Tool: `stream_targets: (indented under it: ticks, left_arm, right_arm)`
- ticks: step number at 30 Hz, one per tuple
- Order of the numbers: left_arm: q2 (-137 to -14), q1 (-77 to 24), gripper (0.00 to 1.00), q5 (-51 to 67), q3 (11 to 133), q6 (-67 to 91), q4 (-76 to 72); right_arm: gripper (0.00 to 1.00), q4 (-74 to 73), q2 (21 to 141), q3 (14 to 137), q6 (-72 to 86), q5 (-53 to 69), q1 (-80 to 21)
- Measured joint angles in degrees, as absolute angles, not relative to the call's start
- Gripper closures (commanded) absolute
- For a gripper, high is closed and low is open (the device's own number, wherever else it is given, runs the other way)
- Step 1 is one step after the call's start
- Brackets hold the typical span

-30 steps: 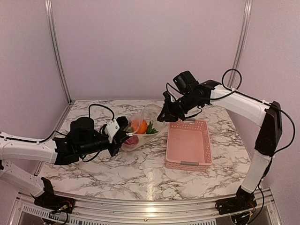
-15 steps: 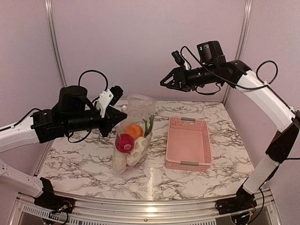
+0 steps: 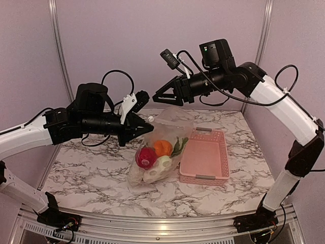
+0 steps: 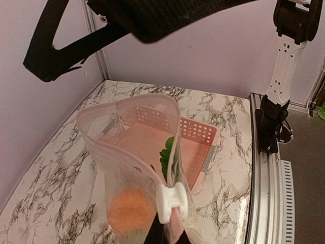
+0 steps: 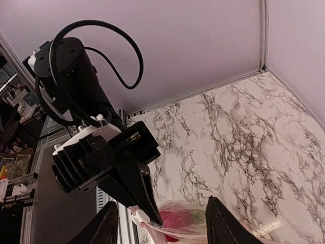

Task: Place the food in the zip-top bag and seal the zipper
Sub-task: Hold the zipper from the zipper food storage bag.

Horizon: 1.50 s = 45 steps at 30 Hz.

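- Left jaws pinch the mouth edge of the bag [image 3: 171, 121], holding it upright on the table [image 3: 91, 173]; it has shifted toward the basket [image 3: 205, 152].
- Food [image 3: 147, 157] sits inside.
- Right jaws, part open and empty, have neared the mouth; sealing looks next.

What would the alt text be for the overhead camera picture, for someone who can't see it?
The left gripper holds up a clear zip-top bag of toy food by its top edge above a marble table, while the right gripper, open, hovers just above the bag's mouth. A pink basket sits on the table beside the bag.
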<state>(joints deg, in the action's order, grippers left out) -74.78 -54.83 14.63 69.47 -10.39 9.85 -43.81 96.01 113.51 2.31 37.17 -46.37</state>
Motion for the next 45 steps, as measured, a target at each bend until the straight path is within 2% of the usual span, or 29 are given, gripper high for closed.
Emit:
stream_targets:
  ticks: [10, 19, 25, 36, 41, 45]
  left_arm:
    - [-73.76, -54.17, 1.0, 18.79, 66.72, -11.77, 8.43]
    - [-72.69, -49.6, 1.0, 23.16, 63.68, -8.58, 4.64]
    - [-72.69, -48.34, 1.0, 25.47, 63.59, -7.03, 4.56]
    - [-72.69, -47.33, 0.99, 26.74, 63.57, -6.52, 4.36]
    - [-72.69, -47.22, 0.99, 26.74, 63.57, -6.55, 4.25]
    - [-72.73, -47.16, 0.99, 26.74, 63.57, -6.57, 4.12]
  right_arm:
    - [0.36, -44.29, 96.23, 112.2, -6.04, 39.68, -46.81]
    - [0.39, -45.08, 99.88, 109.4, -8.8, 40.47, -51.53]
    - [0.49, -46.54, 102.1, 109.58, -10.59, 38.37, -53.52]
    - [0.83, -47.24, 102.1, 112.49, -12.27, 30.85, -53.52]
    - [0.87, -47.42, 102.1, 112.68, -12.29, 29.93, -53.52]
    - [0.81, -47.68, 102.1, 113.03, -12.25, 28.77, -53.56]
